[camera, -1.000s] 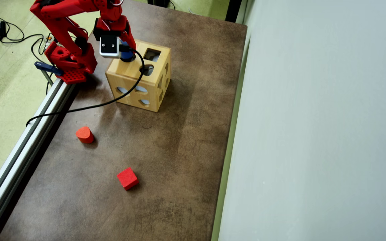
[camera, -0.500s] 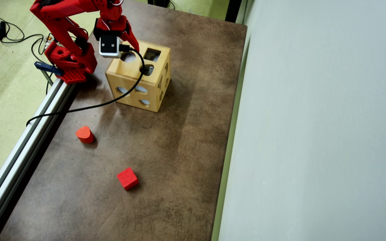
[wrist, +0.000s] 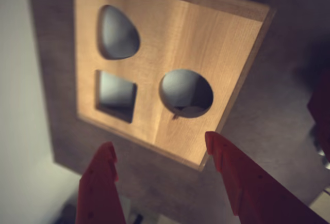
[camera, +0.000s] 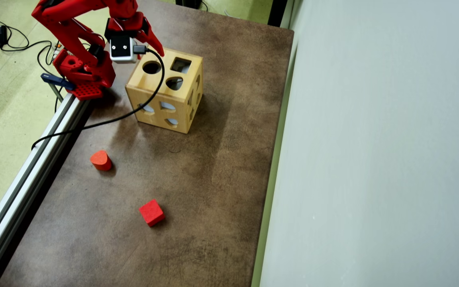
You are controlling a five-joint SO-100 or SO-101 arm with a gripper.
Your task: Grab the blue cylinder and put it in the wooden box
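Wide-spread empty gripper (wrist: 162, 149) above wooden box (wrist: 170, 53) in wrist view; red cube (camera: 151, 212) only overhead.

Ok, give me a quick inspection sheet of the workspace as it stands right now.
Surface: brown mat, bare apart from the items below.
Job's things: wooden box upright, round, square and rounded holes on top; blue cylinder not seen anywhere.
Clutter: red rounded block and red cube, loose on the mat, apart from the box.
Gripper: gripper open and empty above the box top.
Cables: black cable hanging from the gripper's camera, in front of the box in the overhead view.
Surroundings: aluminium rail on the left in the overhead view, grey wall on the right.
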